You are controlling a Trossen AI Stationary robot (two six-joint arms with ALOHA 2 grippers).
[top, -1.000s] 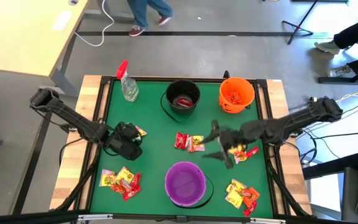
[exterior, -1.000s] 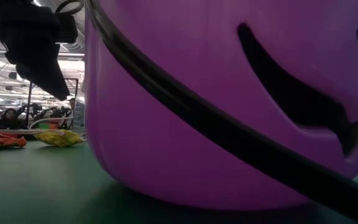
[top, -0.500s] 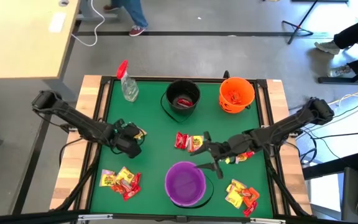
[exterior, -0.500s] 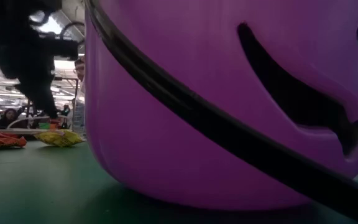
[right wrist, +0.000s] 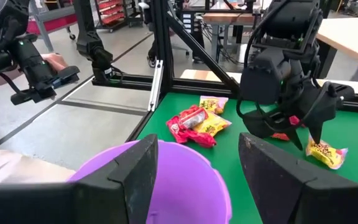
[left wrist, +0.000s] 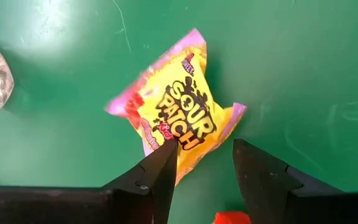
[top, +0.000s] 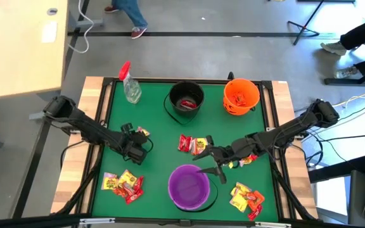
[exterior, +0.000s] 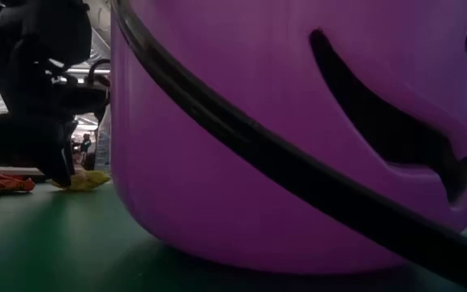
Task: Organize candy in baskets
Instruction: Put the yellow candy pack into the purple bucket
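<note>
The purple bucket (top: 189, 187) stands near the table's near edge, and the black bucket (top: 187, 100) and orange bucket (top: 241, 96) stand at the far edge. My left gripper (top: 137, 145) is open, low over a single yellow packet (left wrist: 174, 117). Its fingers stand on either side of that packet's nearer end. My right gripper (top: 211, 166) is open and holds nothing. It hovers at the purple bucket's rim (right wrist: 166, 155) on the far right side. Loose candy lies at the table's middle (top: 192, 145). My left gripper comes at the yellow packet from above, pointing down. One fingertip (left wrist: 168, 152) overlaps the packet's edge (left wrist: 185, 146), but I cannot tell whether it touches. The packet lies flat on the green mat.
A clear spray bottle (top: 129, 86) stands at the far left. More candy lies near left (top: 123, 183), near right (top: 246, 197) and under my right arm (top: 243, 158). The black bucket holds something red. A raised rim frames the table. People stand beyond it.
My right gripper has moved from above the candy at the right toward the table's left and near edge, and is now at the purple bucket's rim. My left gripper has come down over the yellow packet and shifted slightly right.
</note>
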